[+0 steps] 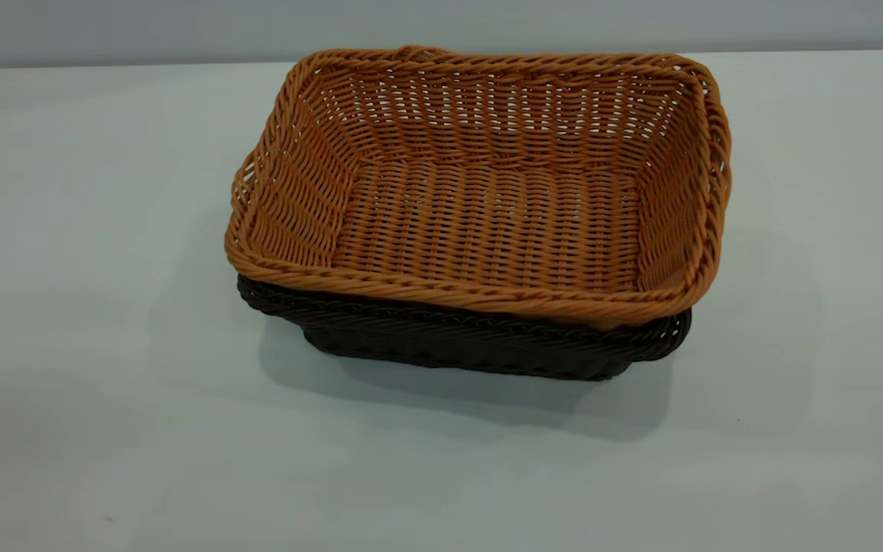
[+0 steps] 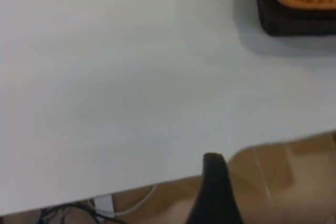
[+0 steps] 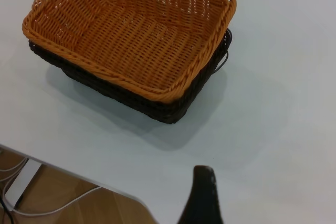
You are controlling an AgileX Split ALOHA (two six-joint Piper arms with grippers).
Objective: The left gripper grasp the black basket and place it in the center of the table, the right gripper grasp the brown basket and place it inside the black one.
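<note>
Brown basket (image 1: 487, 207) is sitting nested in the black basket (image 1: 457, 349) mid-table (image 1: 66, 307); you're finishing, so keep both arms clear. Left hand (image 2: 214, 192) and right hand (image 3: 202, 198): grip state can't be told

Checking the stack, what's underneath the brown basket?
The black basket sits under the brown basket, which is nested inside it. Only its rim and outer walls show; its inside is covered.

Soft overhead light, diffuse shadow beneath the black basket (image 1: 457, 349), left wrist view blurred
</note>
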